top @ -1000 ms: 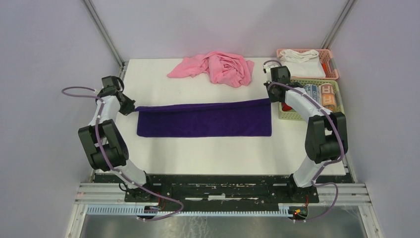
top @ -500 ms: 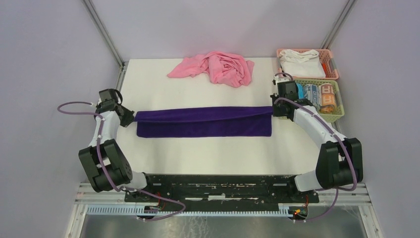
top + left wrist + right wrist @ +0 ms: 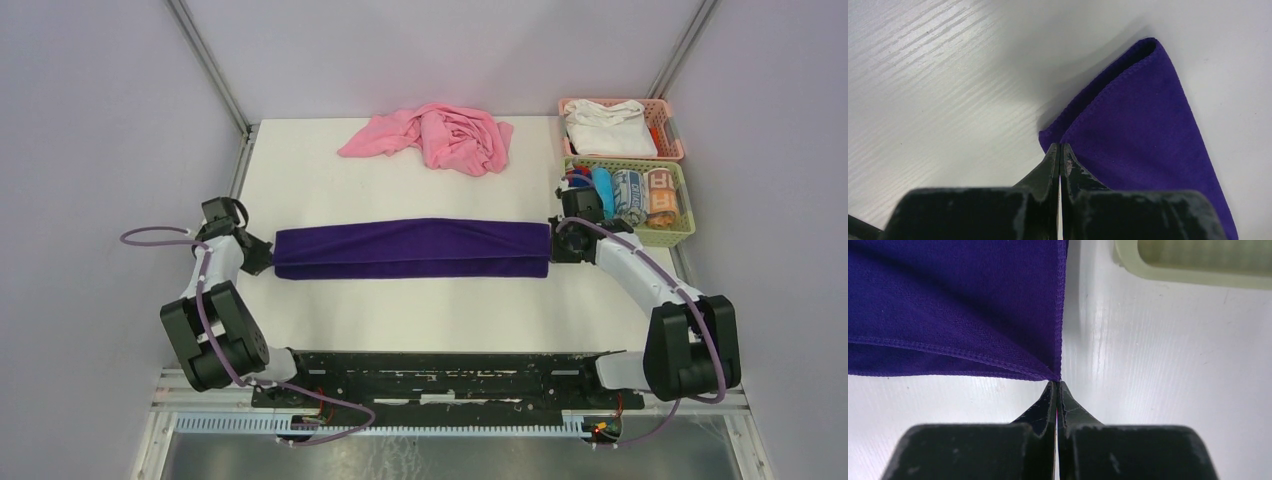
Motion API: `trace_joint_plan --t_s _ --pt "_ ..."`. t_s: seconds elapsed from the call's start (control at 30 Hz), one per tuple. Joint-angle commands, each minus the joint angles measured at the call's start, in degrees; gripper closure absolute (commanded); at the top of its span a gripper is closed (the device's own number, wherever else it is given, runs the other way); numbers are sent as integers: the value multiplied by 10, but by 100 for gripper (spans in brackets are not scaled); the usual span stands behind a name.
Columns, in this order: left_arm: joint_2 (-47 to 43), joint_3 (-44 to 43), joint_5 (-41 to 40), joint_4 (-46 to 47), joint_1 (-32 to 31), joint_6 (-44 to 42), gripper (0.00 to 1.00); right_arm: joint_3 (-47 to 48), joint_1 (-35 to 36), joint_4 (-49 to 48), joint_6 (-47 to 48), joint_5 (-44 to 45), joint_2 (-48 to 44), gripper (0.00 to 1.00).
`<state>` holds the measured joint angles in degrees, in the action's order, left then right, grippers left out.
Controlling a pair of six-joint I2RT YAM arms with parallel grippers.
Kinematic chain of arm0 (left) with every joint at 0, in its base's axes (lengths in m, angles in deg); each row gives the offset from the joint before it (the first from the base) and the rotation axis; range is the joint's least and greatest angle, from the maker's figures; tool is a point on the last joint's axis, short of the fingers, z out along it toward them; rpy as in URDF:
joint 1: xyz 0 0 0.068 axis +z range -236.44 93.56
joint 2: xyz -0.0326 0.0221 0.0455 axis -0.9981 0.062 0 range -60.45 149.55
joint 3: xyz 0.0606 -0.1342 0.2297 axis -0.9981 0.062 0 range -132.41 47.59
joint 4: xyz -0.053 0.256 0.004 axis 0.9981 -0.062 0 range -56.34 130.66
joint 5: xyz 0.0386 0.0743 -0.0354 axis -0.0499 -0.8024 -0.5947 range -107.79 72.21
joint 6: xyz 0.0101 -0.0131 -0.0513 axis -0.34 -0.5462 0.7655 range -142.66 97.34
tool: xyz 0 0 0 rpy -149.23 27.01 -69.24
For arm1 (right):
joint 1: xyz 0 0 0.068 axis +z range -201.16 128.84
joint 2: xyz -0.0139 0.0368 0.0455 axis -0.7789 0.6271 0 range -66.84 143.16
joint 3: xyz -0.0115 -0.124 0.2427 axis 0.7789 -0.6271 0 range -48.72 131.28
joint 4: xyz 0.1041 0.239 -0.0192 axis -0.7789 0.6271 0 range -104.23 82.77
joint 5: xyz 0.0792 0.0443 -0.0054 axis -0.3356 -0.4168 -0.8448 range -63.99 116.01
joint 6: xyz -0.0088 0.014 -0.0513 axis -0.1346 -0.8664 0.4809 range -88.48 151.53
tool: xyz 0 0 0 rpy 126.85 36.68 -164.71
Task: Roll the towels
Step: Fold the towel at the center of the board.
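Observation:
The purple towel [image 3: 410, 248] lies across the middle of the table as a long narrow band, folded lengthwise. My left gripper [image 3: 262, 255] is at its left end, low on the table. In the left wrist view the gripper [image 3: 1060, 146] is shut on the corner of the towel [image 3: 1138, 130], whose folded edge runs away to the upper right. My right gripper [image 3: 553, 240] is at the right end. In the right wrist view the gripper [image 3: 1057, 382] is shut on the corner of the towel's [image 3: 948, 305] top layer, with a lower layer showing beneath.
A crumpled pink cloth [image 3: 435, 135] lies at the back of the table. A pink basket [image 3: 672, 130] holding a white cloth stands at the back right. A green basket [image 3: 660, 238] with rolled items sits just right of my right gripper; its corner [image 3: 1193, 275] shows close by.
Both grippers have come toward the near side, carrying the towel's far edge over onto its near edge. The purple band is still about as wide as before.

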<state>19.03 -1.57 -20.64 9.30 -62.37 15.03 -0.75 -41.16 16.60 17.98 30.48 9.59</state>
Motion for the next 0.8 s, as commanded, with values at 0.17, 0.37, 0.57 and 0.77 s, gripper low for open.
trace_joint_plan --t_s 0.17,0.37,0.57,0.77 --pt "31 -15 -14 -4 9 -19 97 -4 -2 37 -31 22 44 100" --pt "21 -68 -21 -34 11 -9 97 7 -5 44 -30 60 15 100" --pt "28 -89 -28 -46 15 -7 97 8 -9 55 -31 84 -15 100" --pt "15 -39 -33 -32 16 -11 97 1 -9 69 -39 38 -32 100"
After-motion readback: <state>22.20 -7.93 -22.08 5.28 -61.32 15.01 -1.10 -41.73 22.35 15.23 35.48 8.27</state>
